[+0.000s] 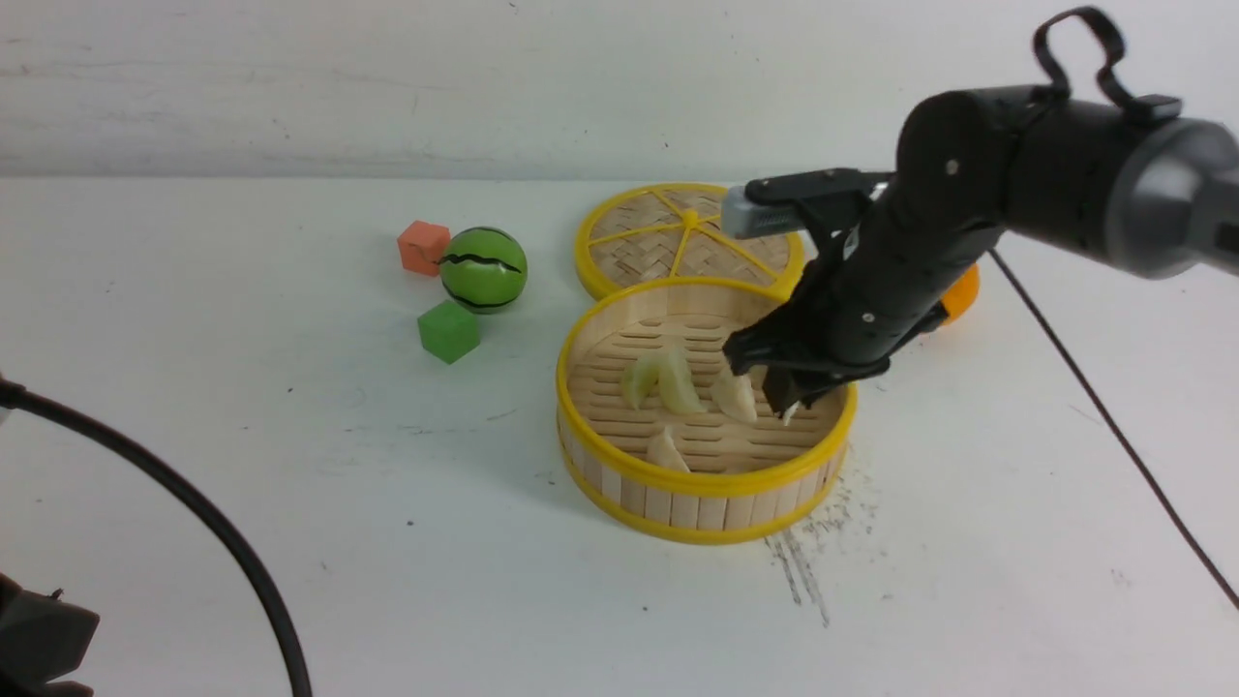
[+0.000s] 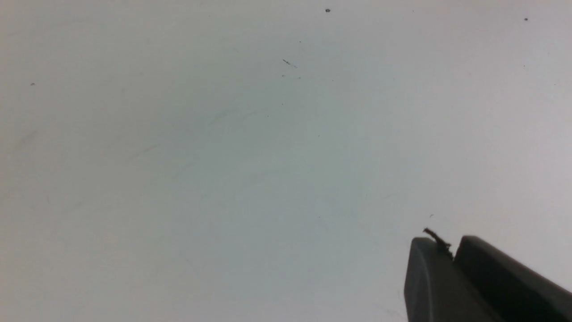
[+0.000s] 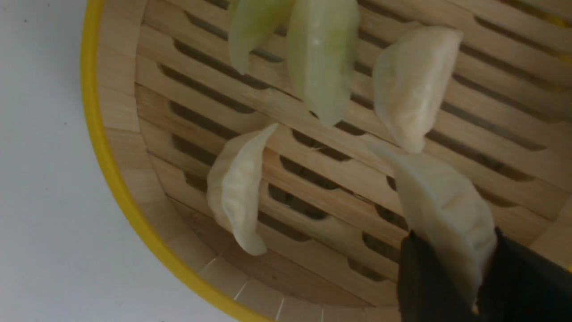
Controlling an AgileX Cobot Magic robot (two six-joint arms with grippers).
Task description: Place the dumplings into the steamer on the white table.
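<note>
The steamer [image 1: 697,481] stands mid-table on the white table [image 1: 290,484]. Several dumplings lie on its slatted floor: two greenish ones [image 1: 639,379] [image 1: 679,383], a cream one [image 1: 736,395] and another near the front wall [image 1: 668,451]. My right gripper [image 1: 789,407] reaches into the steamer, shut on a cream dumpling [image 3: 447,210] held just above the floor. The right wrist view shows the steamer rim [image 3: 111,170] and the lying dumplings [image 3: 237,192] [image 3: 413,85] [image 3: 321,58] [image 3: 254,27]. My left gripper [image 2: 451,250] is shut and empty over bare table.
The woven yellow-rimmed lid [image 1: 687,232] lies just behind the steamer. A watermelon ball [image 1: 483,269], an orange cube [image 1: 423,247] and a green cube [image 1: 448,331] sit to the left. An orange thing [image 1: 960,290] shows behind the right arm. A cable [image 1: 1113,426] crosses the right side.
</note>
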